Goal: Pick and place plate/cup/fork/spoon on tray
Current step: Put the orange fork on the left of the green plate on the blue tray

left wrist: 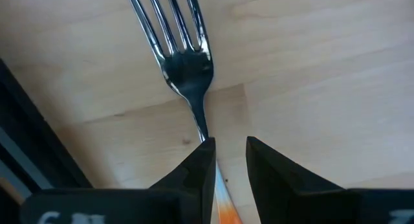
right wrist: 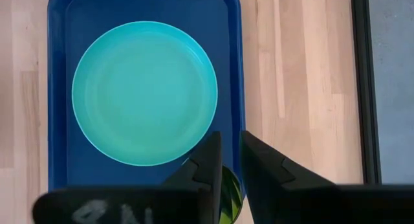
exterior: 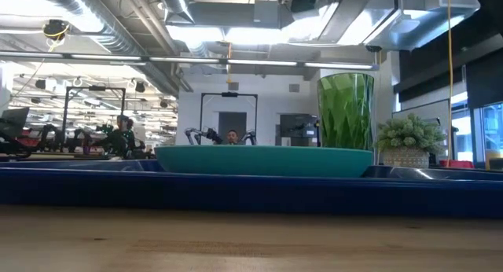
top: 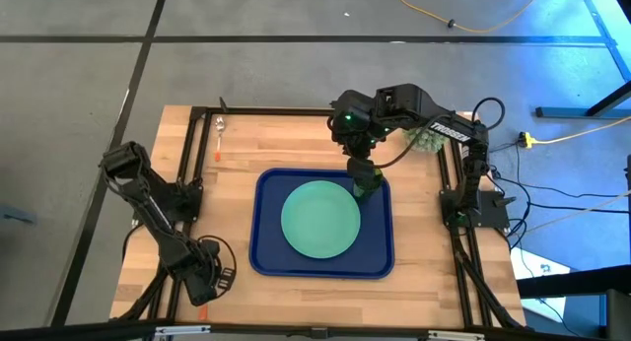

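The fork point(left wrist: 187, 62) lies flat on the wooden table at its near left corner, tines away from the wrist camera. My left gripper point(left wrist: 229, 146) points down over it, open, one finger on each side of where the neck meets the orange handle point(left wrist: 224, 208). The mint-green plate point(top: 320, 220) rests in the dark-blue tray point(top: 266, 252). The dark-green cup point(exterior: 346, 111) stands upright at the tray's far right. My right gripper point(right wrist: 229, 143) hangs above the cup, open with a narrow gap. The spoon point(top: 218, 134) lies at the table's far left. My left gripper comes at the fork from above with its fingers across the slim neck point(left wrist: 204, 130). One fingertip point(left wrist: 206, 153) overlaps the neck in the wrist view, and I cannot tell whether it touches. The fork lies flat on the table.
A spiky pale-green plant point(exterior: 409, 138) in a pot stands beyond the tray's far right corner. A black frame rail point(left wrist: 39, 153) runs along the table's edge close to the fork. Bare wood lies to the left of the tray and in front of it.
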Controlling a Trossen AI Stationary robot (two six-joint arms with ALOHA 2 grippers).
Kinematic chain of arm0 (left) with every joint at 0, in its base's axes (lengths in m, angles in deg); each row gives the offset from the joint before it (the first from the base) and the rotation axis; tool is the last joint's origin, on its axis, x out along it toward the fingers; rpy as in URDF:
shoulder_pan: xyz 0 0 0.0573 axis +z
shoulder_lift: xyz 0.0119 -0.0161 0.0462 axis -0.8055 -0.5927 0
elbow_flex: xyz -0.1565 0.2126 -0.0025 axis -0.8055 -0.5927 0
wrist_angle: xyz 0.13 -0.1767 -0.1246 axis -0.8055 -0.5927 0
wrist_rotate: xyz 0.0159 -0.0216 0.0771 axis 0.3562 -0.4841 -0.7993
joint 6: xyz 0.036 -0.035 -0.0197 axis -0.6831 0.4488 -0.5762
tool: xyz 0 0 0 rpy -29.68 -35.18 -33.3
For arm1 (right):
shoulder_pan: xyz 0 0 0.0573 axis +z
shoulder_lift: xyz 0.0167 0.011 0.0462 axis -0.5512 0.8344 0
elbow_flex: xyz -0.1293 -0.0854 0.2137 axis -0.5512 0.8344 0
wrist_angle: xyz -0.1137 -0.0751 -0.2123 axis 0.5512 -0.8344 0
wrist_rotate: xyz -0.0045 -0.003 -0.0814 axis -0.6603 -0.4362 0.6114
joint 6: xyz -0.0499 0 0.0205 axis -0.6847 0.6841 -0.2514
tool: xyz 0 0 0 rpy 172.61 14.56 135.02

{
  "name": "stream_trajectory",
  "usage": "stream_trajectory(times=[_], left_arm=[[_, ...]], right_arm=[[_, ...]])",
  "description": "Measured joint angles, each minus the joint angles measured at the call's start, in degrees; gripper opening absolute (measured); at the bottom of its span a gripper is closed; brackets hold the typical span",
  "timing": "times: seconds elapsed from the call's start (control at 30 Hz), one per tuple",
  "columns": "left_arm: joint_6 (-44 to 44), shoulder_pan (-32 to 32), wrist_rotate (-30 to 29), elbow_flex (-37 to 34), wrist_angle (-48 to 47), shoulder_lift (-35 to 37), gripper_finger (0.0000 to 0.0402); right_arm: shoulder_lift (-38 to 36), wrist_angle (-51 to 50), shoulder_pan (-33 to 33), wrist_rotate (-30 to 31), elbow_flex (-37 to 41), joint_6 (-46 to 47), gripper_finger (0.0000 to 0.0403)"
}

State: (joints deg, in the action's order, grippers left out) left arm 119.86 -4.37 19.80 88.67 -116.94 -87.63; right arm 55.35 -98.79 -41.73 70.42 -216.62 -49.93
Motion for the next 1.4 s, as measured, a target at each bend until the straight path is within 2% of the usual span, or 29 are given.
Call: stream_trajectory(times=[0.33, 1.0, 1.4], left_arm=[[0.3, 0.02, 1.35, 2.64, -5.0, 0.94, 0.0081], [0.53, 0.11, 4.28, 2.77, -4.79, -5.72, 0.0082], [-1.51, 1.18, 3.34, 2.75, -4.86, -6.42, 0.0076]], right_arm=[[0.0, 0.0, 0.01, 0.0, 0.01, 0.01, 0.0057], [0.0, 0.01, 0.0, -0.02, 0.0, 0.37, 0.0057], [0.0, 0.0, 0.0, -0.02, 0.02, 0.39, 0.0057]])
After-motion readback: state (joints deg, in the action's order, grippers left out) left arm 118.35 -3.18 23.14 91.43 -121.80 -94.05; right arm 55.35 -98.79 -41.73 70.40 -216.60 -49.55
